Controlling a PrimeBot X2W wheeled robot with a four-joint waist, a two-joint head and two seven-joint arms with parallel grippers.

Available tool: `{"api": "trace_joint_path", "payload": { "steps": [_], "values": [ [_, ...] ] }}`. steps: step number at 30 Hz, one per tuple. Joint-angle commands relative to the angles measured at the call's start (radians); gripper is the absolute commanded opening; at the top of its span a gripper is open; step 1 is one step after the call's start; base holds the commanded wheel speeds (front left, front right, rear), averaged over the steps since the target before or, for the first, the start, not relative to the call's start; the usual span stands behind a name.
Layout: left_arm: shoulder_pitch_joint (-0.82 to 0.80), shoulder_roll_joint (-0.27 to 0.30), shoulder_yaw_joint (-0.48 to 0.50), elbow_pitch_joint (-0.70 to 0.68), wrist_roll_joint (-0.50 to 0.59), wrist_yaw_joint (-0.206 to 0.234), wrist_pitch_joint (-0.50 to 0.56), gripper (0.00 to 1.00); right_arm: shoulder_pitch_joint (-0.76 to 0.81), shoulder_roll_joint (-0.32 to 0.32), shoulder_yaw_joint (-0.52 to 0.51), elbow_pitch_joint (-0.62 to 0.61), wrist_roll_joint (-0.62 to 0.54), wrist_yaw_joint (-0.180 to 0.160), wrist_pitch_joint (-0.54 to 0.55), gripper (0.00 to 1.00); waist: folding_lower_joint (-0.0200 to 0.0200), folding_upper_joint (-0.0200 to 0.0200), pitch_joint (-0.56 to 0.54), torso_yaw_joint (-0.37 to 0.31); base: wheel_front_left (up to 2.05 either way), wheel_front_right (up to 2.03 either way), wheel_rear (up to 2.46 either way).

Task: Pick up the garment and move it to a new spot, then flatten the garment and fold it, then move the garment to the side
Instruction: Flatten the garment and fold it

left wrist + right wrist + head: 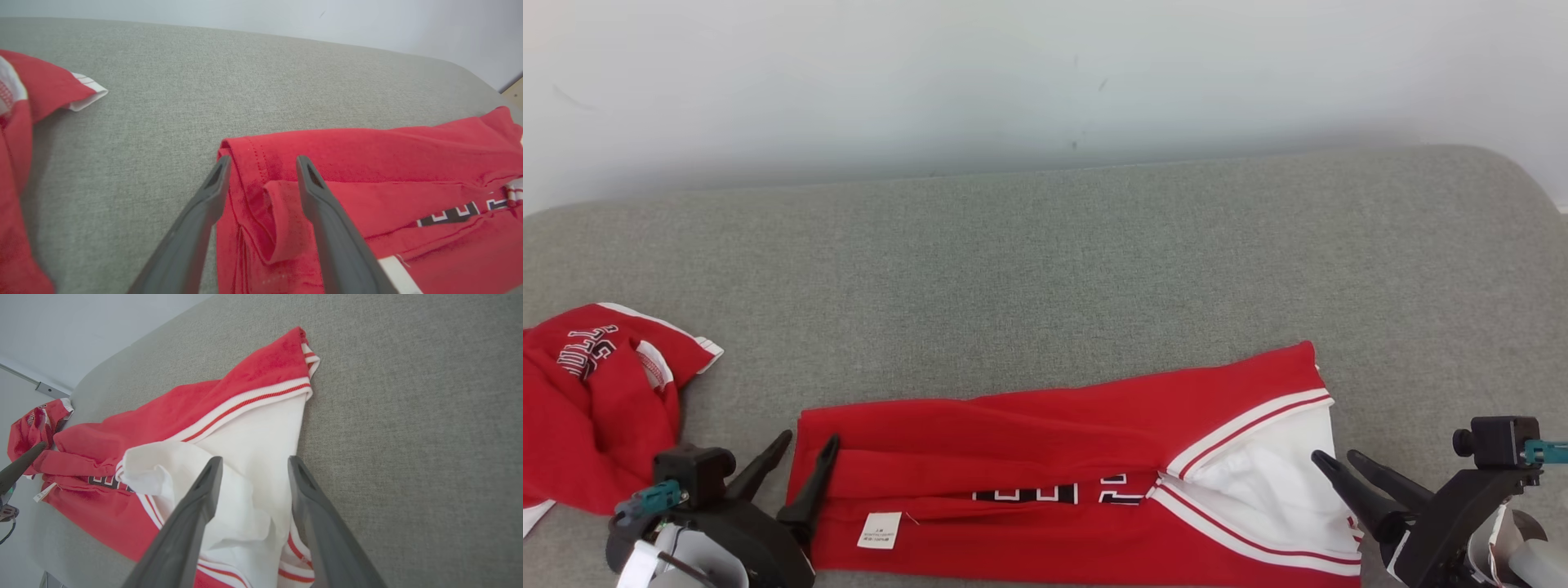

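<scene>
The place looked like a plain indoor room, most likely a home or a mock-up of one, though the views were too close to say for sure. The work lay on a grey upholstered surface (1045,261) with a woven cloth cover and a rounded corner, set against a bare pale wall (1045,73), with a sliver of light wooden floor (515,92) past its far end. Two red tops with white trim, one a folded garment (1054,425) and the other a crumpled jersey (588,400), suited a domestic laundry setting.
</scene>
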Motion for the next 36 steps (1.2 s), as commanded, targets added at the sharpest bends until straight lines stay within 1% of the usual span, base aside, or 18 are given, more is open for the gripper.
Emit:
{"api": "trace_joint_path", "payload": {
  "steps": [1,7,10,13,16,22,26,27,29,33,34,36],
  "values": [
    [0.013,0.002,0.013,-0.011,0.021,-0.005,-0.007,1.00,0.004,-0.005,-0.004,-0.004,0.010,-0.002,-0.007,1.00,0.0000,0.0000,-0.008,0.003,0.00,0.00,0.00],
    [0.068,-0.004,0.093,-0.079,0.057,0.014,-0.007,1.00,0.031,-0.029,-0.022,-0.051,0.064,-0.002,-0.041,1.00,0.0000,0.0000,-0.031,0.006,0.00,0.00,0.00],
    [0.106,-0.009,0.134,-0.126,0.084,0.029,-0.007,1.00,0.048,-0.052,-0.029,-0.058,0.064,-0.002,-0.063,1.00,0.0000,0.0000,-0.045,0.008,0.00,0.00,0.00],
    [0.153,-0.015,0.178,-0.181,0.114,0.047,-0.007,1.00,0.065,-0.074,-0.040,-0.034,0.043,-0.002,-0.102,1.00,0.0000,0.0000,-0.063,0.010,0.00,0.00,0.00],
    [0.204,-0.024,0.226,-0.244,0.150,0.068,-0.007,1.00,0.081,-0.077,-0.049,0.000,0.022,-0.002,-0.138,1.00,0.0000,0.0000,-0.075,0.014,0.00,0.00,0.00],
    [0.285,-0.038,0.310,-0.350,0.220,0.105,-0.007,1.00,0.104,-0.054,-0.064,0.042,-0.012,-0.002,-0.169,1.00,0.0000,0.0000,-0.087,0.029,0.00,0.00,0.00],
    [0.344,-0.044,0.378,-0.417,0.275,0.141,-0.007,1.00,0.111,-0.037,-0.079,0.114,-0.038,-0.002,-0.177,1.00,0.0000,0.0000,-0.101,0.038,0.00,0.00,0.00],
    [0.344,-0.044,0.378,-0.417,0.275,0.141,-0.007,1.00,0.111,-0.037,-0.079,0.114,-0.038,-0.002,-0.177,1.00,0.0000,0.0000,-0.101,0.038,0.00,0.00,0.00],
    [0.372,-0.052,0.405,-0.449,0.302,0.164,-0.007,1.00,0.106,-0.018,-0.087,0.150,-0.054,-0.002,-0.179,1.00,0.0000,0.0000,-0.108,0.044,0.00,0.00,0.00],
    [0.420,-0.063,0.467,-0.507,0.348,0.197,-0.007,1.00,0.084,0.015,-0.097,0.204,-0.077,-0.002,-0.161,1.00,0.0000,0.0000,-0.116,0.053,0.00,0.00,0.00],
    [0.446,-0.069,0.496,-0.535,0.375,0.212,-0.007,1.00,0.073,0.029,-0.102,0.231,-0.085,-0.002,-0.144,1.00,0.0000,0.0000,-0.119,0.060,0.00,0.00,0.00],
    [0.465,-0.077,0.515,-0.560,0.400,0.226,-0.007,1.00,0.058,0.044,-0.104,0.256,-0.091,-0.002,-0.120,1.00,0.0000,0.0000,-0.123,0.069,0.00,0.00,0.00]
  ]
}}
